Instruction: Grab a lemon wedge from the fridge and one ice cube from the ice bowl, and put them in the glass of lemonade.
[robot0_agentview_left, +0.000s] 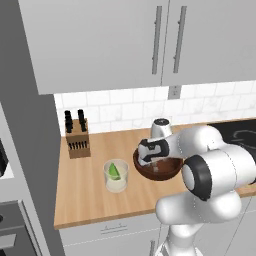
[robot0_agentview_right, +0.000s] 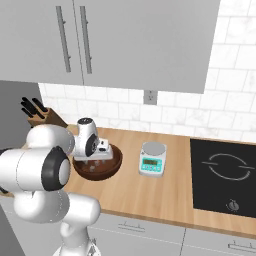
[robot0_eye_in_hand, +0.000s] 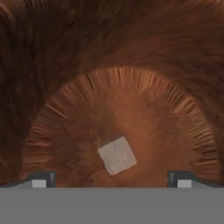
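The gripper (robot0_eye_in_hand: 111, 178) is down inside the ice bowl (robot0_agentview_left: 170, 171), fingers (robot0_eye_in_hand: 43, 178) spread wide with one ice cube (robot0_eye_in_hand: 117, 155) lying between them near the middle of the bowl's floor. To do this step well, lower until the tips flank the cube, then close squarely on its flat sides. The glass (robot0_agentview_left: 116, 176), wedge (robot0_agentview_left: 115, 170) already in it, stands just beside the bowl at 9 o'clock.

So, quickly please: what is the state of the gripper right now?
Gripper: open, holding nothing; the fingertips stand wide apart over an ice cube inside the ice bowl.
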